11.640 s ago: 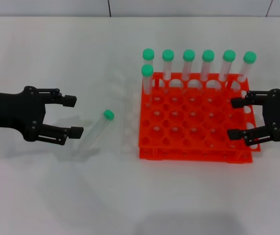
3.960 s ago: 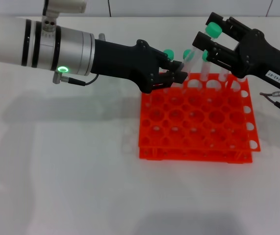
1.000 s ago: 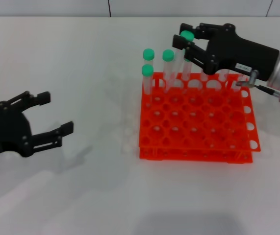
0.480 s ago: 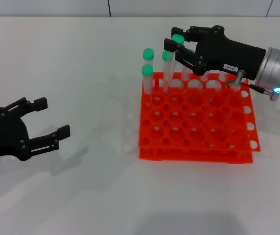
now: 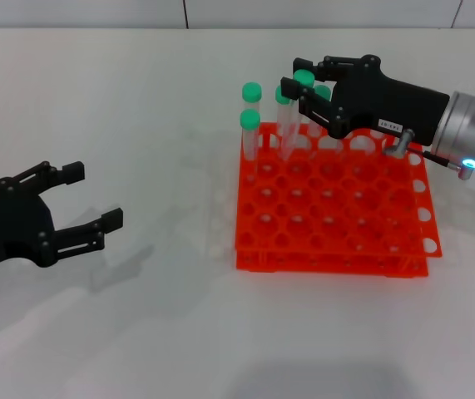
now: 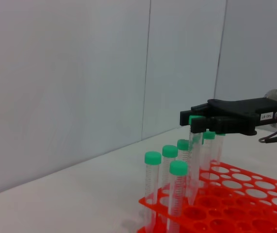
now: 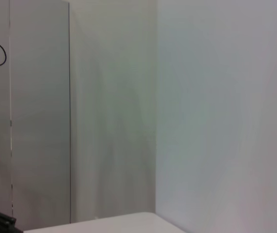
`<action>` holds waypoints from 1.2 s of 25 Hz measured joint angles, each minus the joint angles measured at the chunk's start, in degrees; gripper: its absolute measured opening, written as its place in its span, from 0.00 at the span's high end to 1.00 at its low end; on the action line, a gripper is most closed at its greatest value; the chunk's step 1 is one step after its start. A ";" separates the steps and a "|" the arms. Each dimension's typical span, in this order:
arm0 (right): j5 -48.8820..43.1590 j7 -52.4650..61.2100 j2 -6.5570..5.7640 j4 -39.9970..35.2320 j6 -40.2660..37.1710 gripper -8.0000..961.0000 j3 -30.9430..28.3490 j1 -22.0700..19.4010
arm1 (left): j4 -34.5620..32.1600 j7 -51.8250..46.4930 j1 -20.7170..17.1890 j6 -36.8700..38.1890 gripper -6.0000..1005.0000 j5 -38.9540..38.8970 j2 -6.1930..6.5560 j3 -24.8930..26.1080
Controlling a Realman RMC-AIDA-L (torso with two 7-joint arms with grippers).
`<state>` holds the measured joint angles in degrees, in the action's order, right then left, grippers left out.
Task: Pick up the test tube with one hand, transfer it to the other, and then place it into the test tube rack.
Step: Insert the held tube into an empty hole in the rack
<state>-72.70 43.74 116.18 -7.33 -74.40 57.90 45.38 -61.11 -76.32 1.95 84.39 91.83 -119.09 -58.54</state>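
Note:
My right gripper (image 5: 298, 76), black with a white label, is shut on the green cap end of the test tube (image 5: 294, 129). The tube hangs slightly tilted over the back left of the orange-red rack (image 5: 337, 249), its lower end at the second row of holes. I cannot tell whether it sits in a hole. The left wrist view shows this gripper (image 6: 192, 121), the tube (image 6: 193, 160) and the rack (image 6: 235, 194) from the side. My left gripper (image 5: 94, 195) is open and empty, well above the table at the far left.
Three capped tubes (image 5: 250, 125) stand in the rack's back left corner; others in the back row are hidden behind my right gripper. The right wrist view shows only a pale wall and a table corner.
My right gripper has moved left and down with the tube, bringing its lower end to the rack. My left arm has shifted only slightly.

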 joint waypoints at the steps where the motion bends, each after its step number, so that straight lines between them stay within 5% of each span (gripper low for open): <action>1: -0.12 -0.15 0.00 0.34 0.02 0.63 0.03 0.00 | 0.21 0.00 0.16 -0.01 0.12 0.01 0.00 0.00; 30: -0.22 0.11 0.00 2.25 2.43 0.60 5.99 1.62 | 4.27 0.29 2.46 -0.10 0.12 2.48 -0.09 1.50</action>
<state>-72.92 43.85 116.19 -5.08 -71.97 63.88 47.00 -56.83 -76.03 4.40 84.29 94.31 -119.18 -57.04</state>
